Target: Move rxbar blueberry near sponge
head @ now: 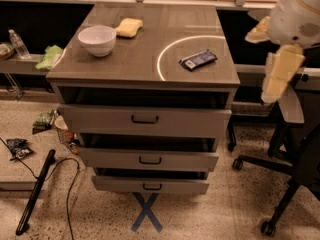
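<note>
The rxbar blueberry (198,60), a dark blue flat bar with pale lettering, lies on the right side of the grey cabinet top (150,49), inside a bright ring of light. The pale yellow sponge (129,27) lies at the back left, just right of a white bowl (97,39). My gripper (280,74), with cream-coloured parts, hangs off the right side of the cabinet, above and to the right of the bar, touching nothing.
Three drawers (145,119) stand pulled partly out at the front of the cabinet. A light green cloth (49,57) and a water bottle (19,44) lie on a low shelf at the left. An office chair (295,149) stands at the right. A cable and litter lie on the floor.
</note>
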You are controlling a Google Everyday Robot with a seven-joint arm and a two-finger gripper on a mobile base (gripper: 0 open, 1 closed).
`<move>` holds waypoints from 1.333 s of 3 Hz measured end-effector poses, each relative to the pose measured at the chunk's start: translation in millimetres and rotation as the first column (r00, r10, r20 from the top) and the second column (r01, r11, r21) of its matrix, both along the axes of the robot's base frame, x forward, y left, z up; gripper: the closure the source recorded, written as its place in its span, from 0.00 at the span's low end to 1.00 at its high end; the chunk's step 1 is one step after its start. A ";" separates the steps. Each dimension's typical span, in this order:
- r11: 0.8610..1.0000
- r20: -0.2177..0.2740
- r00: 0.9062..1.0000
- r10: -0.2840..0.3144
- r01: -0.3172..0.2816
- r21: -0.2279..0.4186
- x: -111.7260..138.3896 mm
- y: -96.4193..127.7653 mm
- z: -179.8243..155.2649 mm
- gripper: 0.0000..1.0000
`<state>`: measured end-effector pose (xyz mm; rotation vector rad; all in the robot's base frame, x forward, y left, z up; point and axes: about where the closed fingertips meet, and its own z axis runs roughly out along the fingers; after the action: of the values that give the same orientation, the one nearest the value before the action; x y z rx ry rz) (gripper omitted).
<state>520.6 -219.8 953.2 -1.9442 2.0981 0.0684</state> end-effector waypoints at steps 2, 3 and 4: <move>0.980 0.060 0.978 0.198 -0.198 0.004 165.9 70.7 -37.1 0.00; 0.981 0.126 0.973 0.193 -0.196 0.010 181.2 76.1 -26.9 0.00; 0.976 0.155 0.965 0.213 -0.218 0.015 196.7 90.4 -27.8 0.00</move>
<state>717.2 -129.4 925.4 -2.0806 1.7739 -0.0038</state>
